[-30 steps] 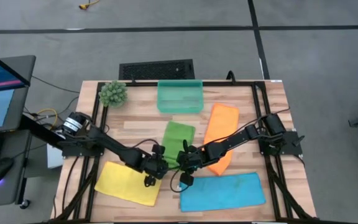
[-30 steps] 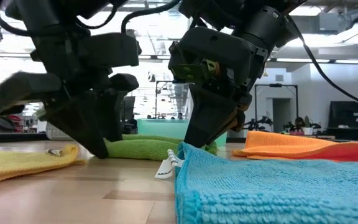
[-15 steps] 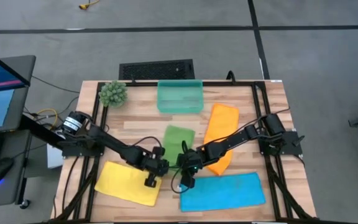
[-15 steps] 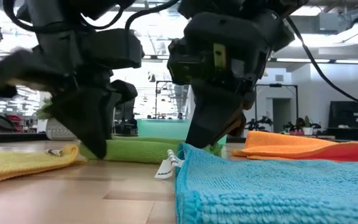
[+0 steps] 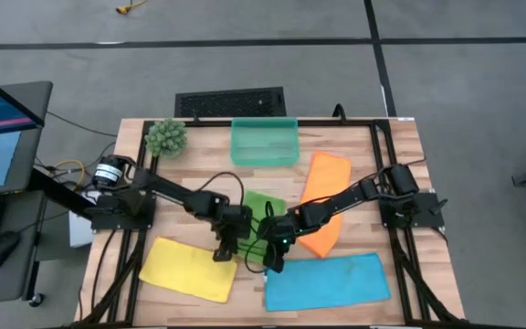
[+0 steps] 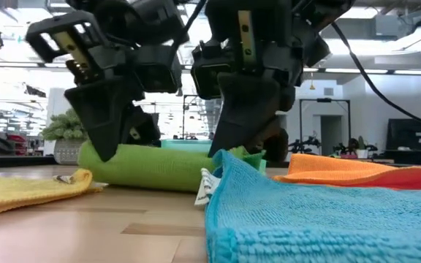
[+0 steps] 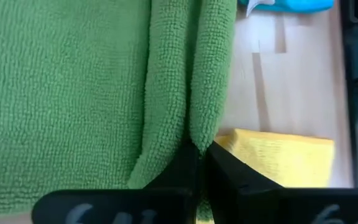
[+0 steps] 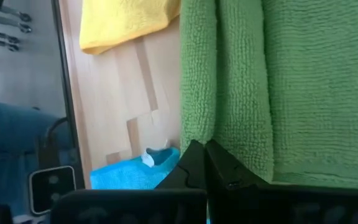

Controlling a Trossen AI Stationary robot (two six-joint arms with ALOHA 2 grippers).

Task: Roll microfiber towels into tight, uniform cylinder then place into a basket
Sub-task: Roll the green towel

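Observation:
The green towel (image 5: 263, 210) lies mid-table, its far part flat and its near edge gathered into a thick roll (image 6: 159, 166). My left gripper (image 5: 229, 241) is shut on the roll's left end and my right gripper (image 5: 277, 250) on its right end. The yellow towel (image 5: 188, 268) lies flat at the near left, the blue towel (image 5: 327, 281) at the near right, and the orange towel (image 5: 322, 203) right of the green one. The teal basket (image 5: 264, 142) stands at the far edge. My left gripper pinches the rolled near edge of the green towel (image 7: 194, 124) at its left end, several layers between the two fingers. The fingers slant down from the left. The roll sits raised on the towel's flat part. My right gripper pinches the same rolled edge (image 8: 197, 127) at its right end, several layers of cloth between the two fingers. The fingers slant down from the right, and the fold stands up off the table beside the blue towel's corner (image 6: 221, 172).
A spiky green plant ball (image 5: 165, 137) sits at the far left corner. A black frame (image 5: 377, 174) runs along the table's sides. The blue towel's corner with its white tag (image 6: 209, 183) lies right beside the green roll. Bare wood (image 5: 199, 187) shows left of the green towel.
My left gripper has shut on the green towel's near edge, turned at the wrist and risen a little. Both grippers have turned that edge up and over, so it now stands as a thicker roll, while the towel's far part stays flat.

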